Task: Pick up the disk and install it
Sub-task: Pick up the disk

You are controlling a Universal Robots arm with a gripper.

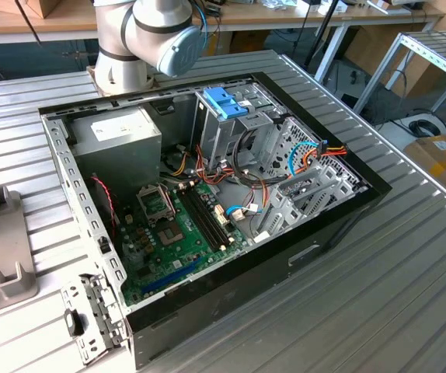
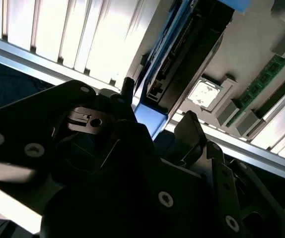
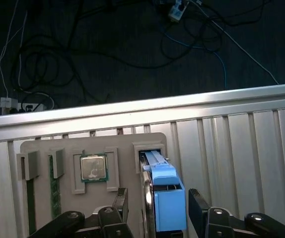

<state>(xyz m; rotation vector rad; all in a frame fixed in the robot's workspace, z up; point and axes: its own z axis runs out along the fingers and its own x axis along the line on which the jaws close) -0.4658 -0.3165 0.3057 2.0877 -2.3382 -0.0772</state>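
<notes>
While the gripper (image 3: 156, 202) hangs with its jaws apart on either side of the disk (image 3: 163, 183), which stands on edge in a slot of the grey holder (image 3: 125, 144), an off-centre squeeze on the blue bracket (image 3: 171, 210) might tilt and jam it, or nudge it towards the processor (image 3: 94, 167) beyond

Exterior view: open black metal computer case (image 1: 246, 299), 1; green motherboard (image 1: 172, 249), 1; grey power supply box (image 1: 118, 132), at eleven o'clock inside the case, 1; bare blue plastic caddy handle (image 1: 224, 102), 1.
First wrist view: grey slotted holder plate (image 3: 125, 141), 1; dark disk (image 3: 168, 203) with light blue bracket, 1; square silver processor chip (image 3: 93, 167), 1; green memory sticks (image 3: 54, 197), 2.
</notes>
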